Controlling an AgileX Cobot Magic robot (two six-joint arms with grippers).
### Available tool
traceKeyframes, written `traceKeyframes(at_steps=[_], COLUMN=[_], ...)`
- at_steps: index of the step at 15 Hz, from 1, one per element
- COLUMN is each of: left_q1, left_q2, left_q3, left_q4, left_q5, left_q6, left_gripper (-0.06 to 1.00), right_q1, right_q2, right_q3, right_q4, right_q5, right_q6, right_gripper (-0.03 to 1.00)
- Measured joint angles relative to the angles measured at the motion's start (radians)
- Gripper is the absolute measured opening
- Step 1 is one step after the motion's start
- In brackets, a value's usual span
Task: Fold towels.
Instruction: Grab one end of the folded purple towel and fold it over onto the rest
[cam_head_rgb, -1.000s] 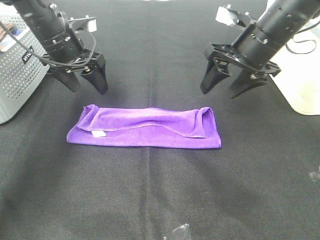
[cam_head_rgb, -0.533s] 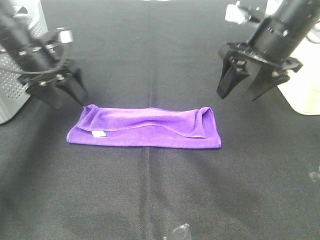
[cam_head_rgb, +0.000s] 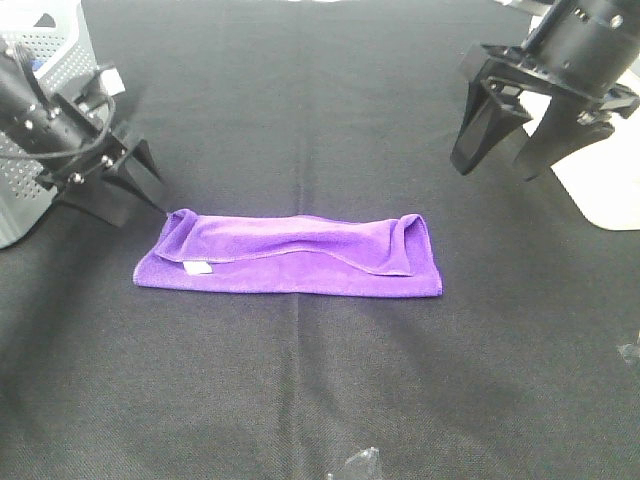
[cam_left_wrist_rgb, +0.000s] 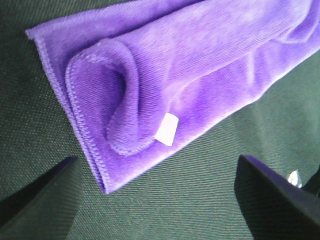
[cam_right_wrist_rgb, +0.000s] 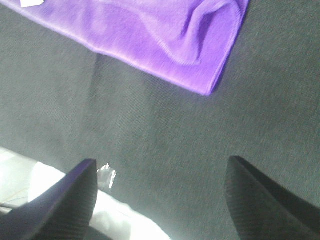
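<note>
A bright purple fuzzy towel (cam_head_rgb: 290, 252) lies on the black cloth, folded into a long strip, with a small white tag (cam_head_rgb: 197, 267) near its left end. My left gripper (cam_head_rgb: 135, 205) is open and empty, low beside the towel's left end, not touching it. The left wrist view shows the towel's end (cam_left_wrist_rgb: 190, 65), its stitched hem and tag (cam_left_wrist_rgb: 166, 128) between the open fingers (cam_left_wrist_rgb: 30, 200). My right gripper (cam_head_rgb: 495, 168) is open and empty, raised behind and to the right of the towel's right end. The right wrist view shows that end (cam_right_wrist_rgb: 165, 35) beyond the open fingers (cam_right_wrist_rgb: 65, 200).
A grey perforated basket (cam_head_rgb: 30, 120) stands at the left edge, close behind my left arm. A white object (cam_head_rgb: 600, 190) sits at the right edge. A small clear plastic scrap (cam_head_rgb: 355, 465) lies at the front edge, another at the right edge (cam_head_rgb: 630, 352).
My left arm has swung left and down to the towel's left end. My right arm has lifted and drawn back to the right. The towel has not moved.
</note>
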Motion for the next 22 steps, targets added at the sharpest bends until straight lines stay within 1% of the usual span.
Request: traceKeyframes(at_steps=[1, 4, 7, 8, 11, 18, 19, 20, 21, 22], left_q1=[0.002, 0.043, 0.05, 0.05, 0.05, 0.045, 0.033, 0.02, 0.02, 0.018], left_q2=[0.01, 0.049, 0.081, 0.084, 0.103, 0.115, 0.117, 0.13, 0.13, 0.134], left_q3=[0.0, 0.0, 0.0, 0.0, -0.005, -0.011, -0.011, -0.011, -0.011, -0.013], left_q4=[0.0, 0.001, 0.007, 0.005, 0.006, 0.008, 0.009, 0.005, 0.005, -0.017], left_q5=[0.0, 0.001, -0.022, -0.022, -0.017, -0.008, -0.056, -0.078, -0.078, -0.088], left_q6=[0.007, 0.027, 0.057, 0.064, 0.094, 0.075, 0.051, 0.041, 0.041, 0.037], left_gripper=[0.76, 0.77, 0.88, 0.9, 0.9, 0.9, 0.9, 0.9, 0.9, 0.9], right_q1=[0.0, 0.0, 0.0, 0.0, 0.0, 0.0, 0.0, 0.0, 0.0, 0.0], right_q2=[-0.007, -0.013, -0.014, -0.014, -0.014, -0.014, -0.014, -0.014, -0.014, -0.014], right_q3=[0.0, 0.005, 0.005, 0.005, 0.005, 0.005, 0.005, 0.005, 0.005, 0.005], right_q4=[0.0, 0.0, 0.0, 0.0, 0.0, 0.0, 0.0, 0.001, 0.001, 0.001], right_q5=[0.006, 0.019, 0.02, 0.02, 0.02, 0.02, 0.02, 0.02, 0.02, 0.02], right_q6=[0.001, 0.001, 0.001, 0.002, 0.014, 0.017, 0.017, 0.017, 0.017, 0.017], right_gripper=[0.68, 0.68, 0.68, 0.68, 0.68, 0.68, 0.68, 0.68, 0.68, 0.68])
